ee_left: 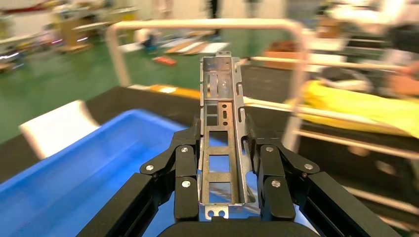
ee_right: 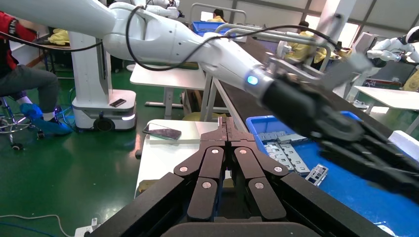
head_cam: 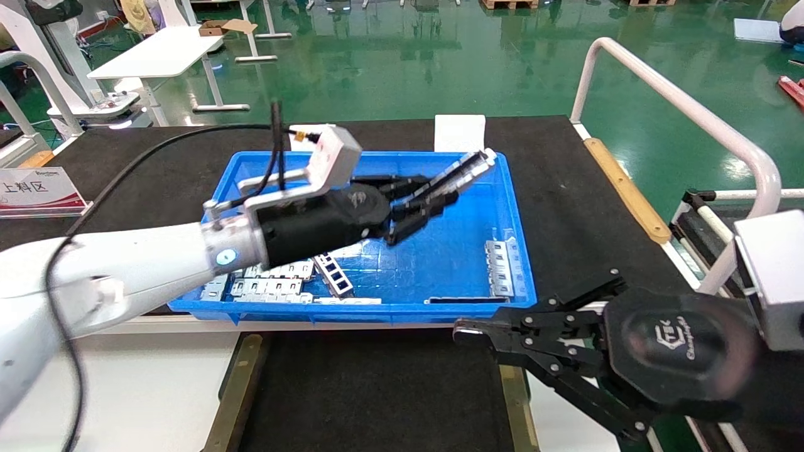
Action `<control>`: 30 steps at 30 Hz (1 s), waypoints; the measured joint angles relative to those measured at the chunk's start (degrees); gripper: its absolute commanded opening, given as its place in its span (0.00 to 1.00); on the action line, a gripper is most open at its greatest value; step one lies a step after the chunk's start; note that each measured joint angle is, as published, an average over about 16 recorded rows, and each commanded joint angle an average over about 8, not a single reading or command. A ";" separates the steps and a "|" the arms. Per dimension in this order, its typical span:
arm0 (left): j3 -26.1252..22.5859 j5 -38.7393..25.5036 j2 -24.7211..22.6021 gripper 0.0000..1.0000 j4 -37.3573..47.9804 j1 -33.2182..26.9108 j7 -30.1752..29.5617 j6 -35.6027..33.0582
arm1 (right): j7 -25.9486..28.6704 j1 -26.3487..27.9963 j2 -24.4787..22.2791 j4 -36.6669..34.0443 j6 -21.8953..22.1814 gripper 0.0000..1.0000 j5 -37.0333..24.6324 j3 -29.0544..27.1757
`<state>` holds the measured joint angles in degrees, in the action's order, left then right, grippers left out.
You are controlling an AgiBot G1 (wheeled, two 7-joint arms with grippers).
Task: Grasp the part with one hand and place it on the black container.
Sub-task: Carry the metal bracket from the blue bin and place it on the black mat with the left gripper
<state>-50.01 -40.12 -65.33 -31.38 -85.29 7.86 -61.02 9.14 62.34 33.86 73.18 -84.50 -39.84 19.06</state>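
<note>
My left gripper (head_cam: pixel 440 191) is shut on the part (head_cam: pixel 461 171), a long silvery-grey trough with rectangular cutouts. It holds the part in the air over the far half of the blue bin (head_cam: pixel 521 251), with the part's free end above the bin's far right corner. In the left wrist view the part (ee_left: pixel 221 98) runs lengthwise between the fingers (ee_left: pixel 185 170) of the left gripper (ee_left: pixel 222 129). The black container (head_cam: pixel 377 389), edged by olive-brass strips, lies empty in front of the bin. My right gripper (head_cam: pixel 461 333) is shut and empty, over the container's right edge; the right wrist view shows it too (ee_right: pixel 227 121).
Flat perforated plates (head_cam: pixel 270 282), a ladder-like strip (head_cam: pixel 333 273) and more plates (head_cam: pixel 502 267) lie in the bin. A white rail (head_cam: pixel 678 100) stands at the right. A sign (head_cam: pixel 38 188) is at the left. A phone (ee_right: pixel 165 132) lies on a white table.
</note>
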 measured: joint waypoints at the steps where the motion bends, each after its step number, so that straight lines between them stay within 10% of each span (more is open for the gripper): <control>1: -0.01 0.17 1.19 0.00 -1.57 0.43 -0.11 -1.38 | 0.00 0.00 0.00 0.00 0.00 0.00 0.00 0.00; 14: -2.20 0.29 17.02 0.00 -27.93 12.86 -5.38 -3.82 | -0.01 0.00 -0.01 0.00 0.01 0.00 0.01 0.02; 30: -8.70 -2.21 19.66 0.00 -42.45 31.21 -19.46 29.21 | -0.02 0.01 -0.02 0.00 0.02 0.00 0.03 0.04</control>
<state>-58.71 -42.33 -45.66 -73.83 -54.07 -11.60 -31.81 9.12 62.35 33.85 73.18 -84.49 -39.81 19.10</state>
